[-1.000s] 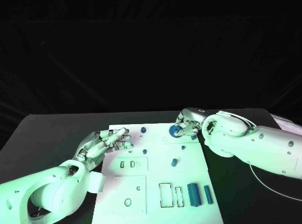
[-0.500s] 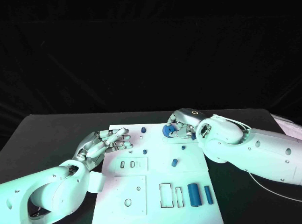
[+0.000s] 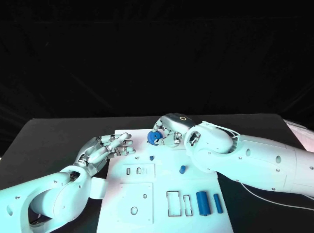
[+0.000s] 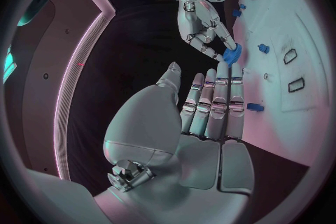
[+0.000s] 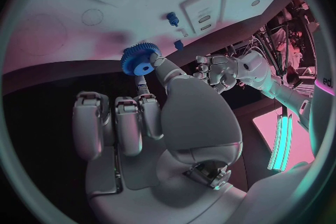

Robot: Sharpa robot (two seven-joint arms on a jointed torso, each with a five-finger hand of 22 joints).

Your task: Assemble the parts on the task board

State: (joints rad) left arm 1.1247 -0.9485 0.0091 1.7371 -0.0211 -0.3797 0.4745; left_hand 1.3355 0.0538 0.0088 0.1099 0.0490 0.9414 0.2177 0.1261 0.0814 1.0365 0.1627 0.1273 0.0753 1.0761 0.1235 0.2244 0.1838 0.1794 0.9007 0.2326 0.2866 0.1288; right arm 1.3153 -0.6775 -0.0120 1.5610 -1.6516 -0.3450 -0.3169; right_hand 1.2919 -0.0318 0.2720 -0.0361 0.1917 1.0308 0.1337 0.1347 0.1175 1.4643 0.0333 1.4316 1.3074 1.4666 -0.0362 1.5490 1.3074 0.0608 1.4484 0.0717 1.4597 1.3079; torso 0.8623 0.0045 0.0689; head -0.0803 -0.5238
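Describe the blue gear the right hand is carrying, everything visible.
The blue gear is a small round wheel with fine teeth round its rim and a hole through its middle; it looks like moulded plastic. The right hand pinches it between fingertips, the other fingers curled below it. In the head view it sits at the far end of the task board, near the board's far left corner; whether it touches the board cannot be told. The left hand lies apart from it at the board's left edge.

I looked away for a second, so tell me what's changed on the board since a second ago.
The right hand, holding the blue gear, carried it along the far edge of the task board toward the left hand. The left hand stayed at the board's left edge, holding nothing; the loose blue parts kept their places.
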